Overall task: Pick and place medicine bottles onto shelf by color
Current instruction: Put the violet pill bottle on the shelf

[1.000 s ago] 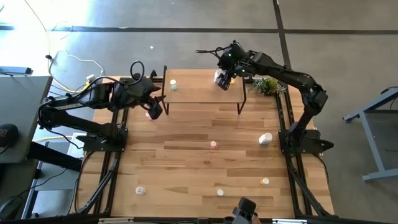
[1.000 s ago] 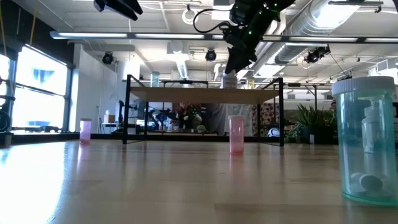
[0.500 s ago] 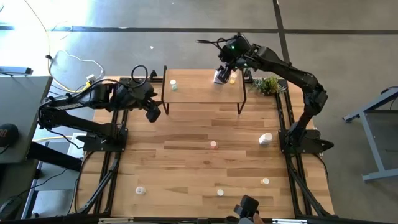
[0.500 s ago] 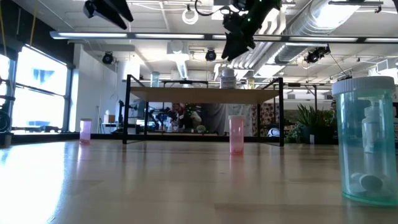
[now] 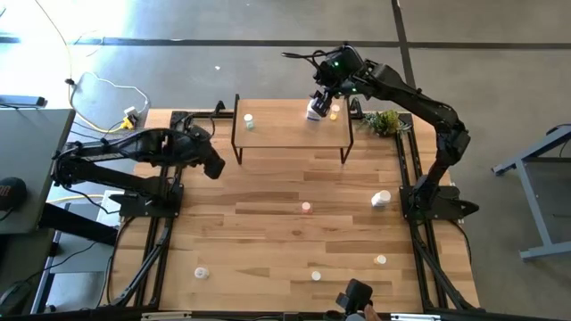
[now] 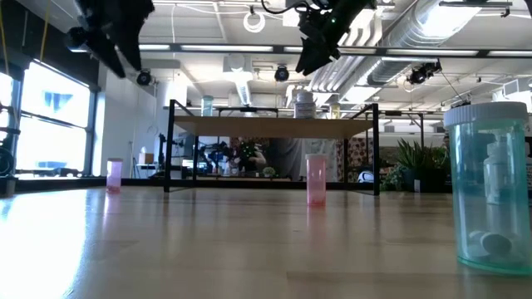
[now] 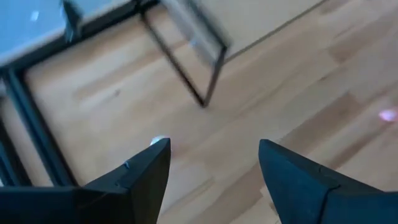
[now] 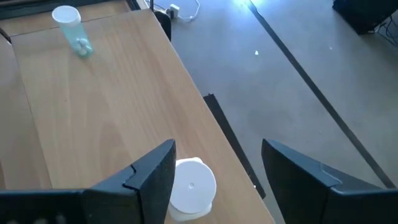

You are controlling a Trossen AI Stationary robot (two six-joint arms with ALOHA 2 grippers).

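The open, empty right claw (image 8: 214,177) hangs close over the white bottle (image 8: 191,198) at the shelf's (image 8: 93,118) far edge, and could knock it off.

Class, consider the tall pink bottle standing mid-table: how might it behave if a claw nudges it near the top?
The pink bottle stands tall and narrow, so it probably tips easily. Being round, it would likely roll across the table. It looks see-through, perhaps light plastic.

Shelf (image 7: 205,37) blurred (left wrist view)
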